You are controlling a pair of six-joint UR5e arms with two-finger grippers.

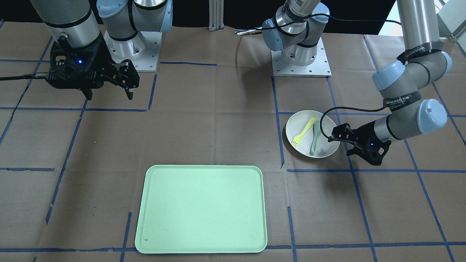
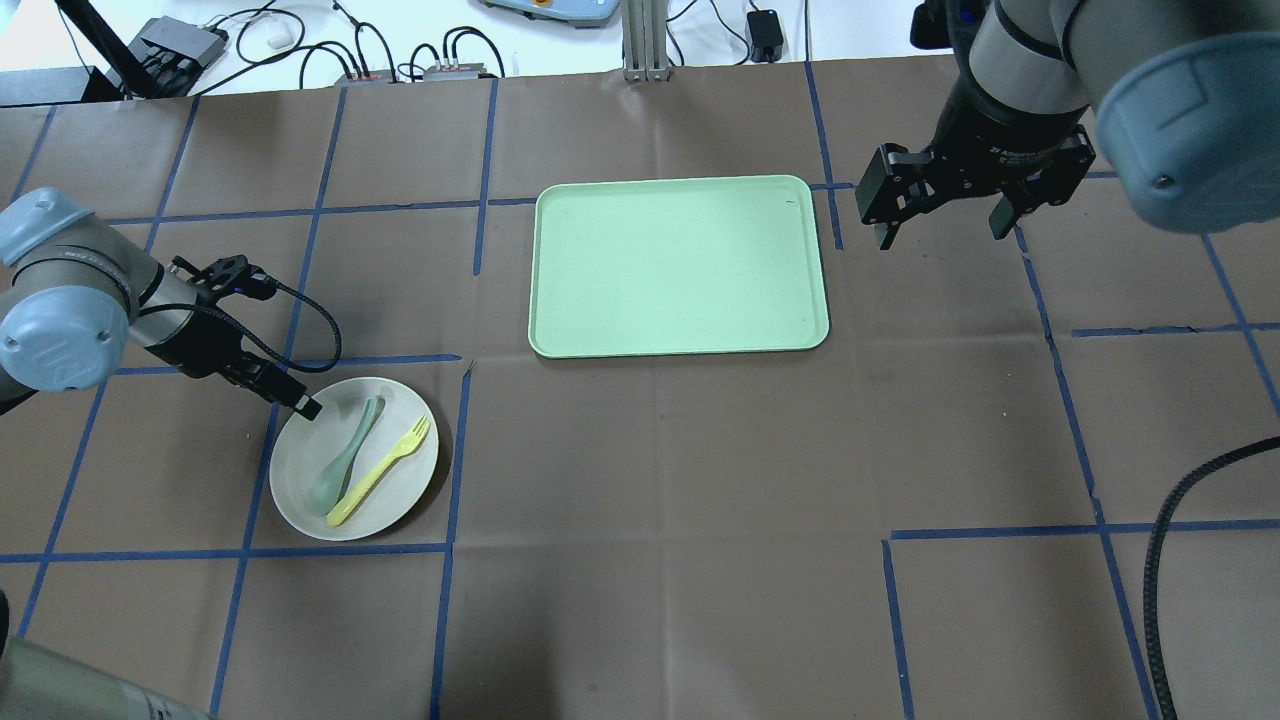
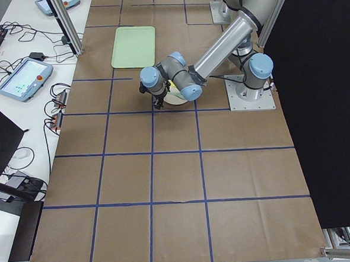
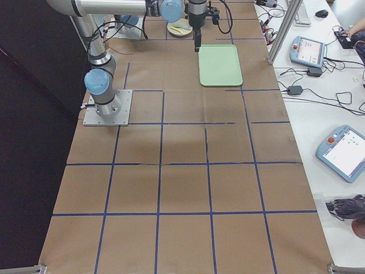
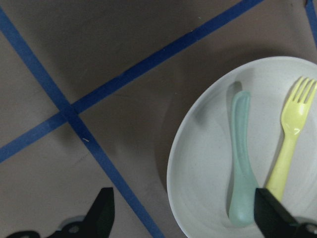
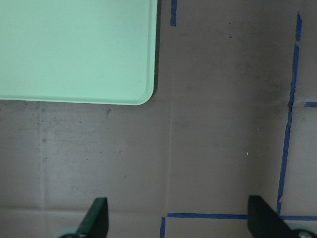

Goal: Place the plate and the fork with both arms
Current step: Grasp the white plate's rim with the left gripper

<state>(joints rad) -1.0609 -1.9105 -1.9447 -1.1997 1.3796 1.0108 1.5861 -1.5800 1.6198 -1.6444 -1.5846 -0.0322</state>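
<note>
The off-white plate [image 2: 400,490] lies on the table on my left side, with the pale-yellow fork [image 2: 380,470] and a grey-green spoon [image 2: 345,465] in it. In the front view the plate [image 1: 304,149] holds the fork [image 1: 305,131]. My left gripper [image 2: 290,400] is open and low at the plate's rim. In the left wrist view the gripper [image 5: 184,198] straddles the rim of the plate [image 5: 198,163], one finger over the dish near the fork [image 5: 290,144]. My right gripper [image 2: 940,235] is open and empty, hovering beside the tray.
The pale-green tray [image 2: 680,265] lies empty in the middle of the far side; its corner shows in the right wrist view [image 6: 74,49]. Blue tape lines cross the brown table cover. Cables and control boxes lie beyond the far edge.
</note>
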